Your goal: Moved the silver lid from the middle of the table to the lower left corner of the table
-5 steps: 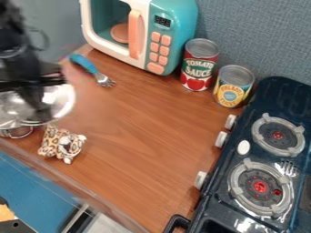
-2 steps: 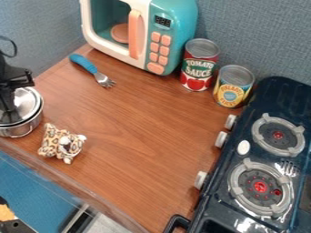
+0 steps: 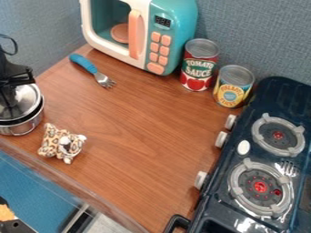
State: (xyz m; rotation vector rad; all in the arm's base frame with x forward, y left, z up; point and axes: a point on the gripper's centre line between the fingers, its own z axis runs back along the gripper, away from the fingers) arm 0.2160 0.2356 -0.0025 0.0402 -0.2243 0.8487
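Silver lid (image 3: 27, 99) sits over the pot (image 3: 25, 128) at left, gripper (image 3: 8, 101) centred above, probably so we seat it level; can't tell if pincer's pinching or spread.

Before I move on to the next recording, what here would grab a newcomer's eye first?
Probably the teal toy microwave at the top and the dark stove along the right, with its red-centred burners. At the left edge, the black gripper hangs at the shiny silver lid, over a steel pot.
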